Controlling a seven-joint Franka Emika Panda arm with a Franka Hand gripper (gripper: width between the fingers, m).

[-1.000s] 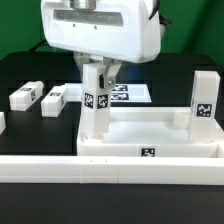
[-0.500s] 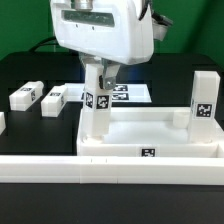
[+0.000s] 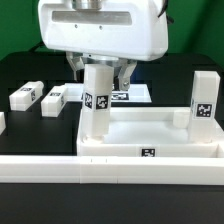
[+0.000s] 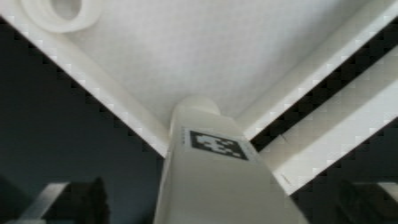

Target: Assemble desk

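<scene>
The white desk top (image 3: 150,128) lies with its rim up. One tagged white leg (image 3: 97,105) stands upright in its corner socket on the exterior view's left, and a second leg (image 3: 203,100) stands at the right corner. My gripper (image 3: 101,70) is right above the left leg, open, with a finger on each side of the leg's top and a gap to each. In the wrist view the leg (image 4: 214,160) rises between the dark fingers (image 4: 75,200), over the desk top (image 4: 214,50) with a round socket (image 4: 63,12).
Two loose tagged legs (image 3: 24,96) (image 3: 54,99) lie on the black table at the exterior view's left. The marker board (image 3: 135,93) lies behind the desk top. A long low white rail (image 3: 110,170) runs along the front.
The fingers were closed on the left leg's top; now they stand apart and the leg stands free. The gripper body has turned and shifted slightly.
</scene>
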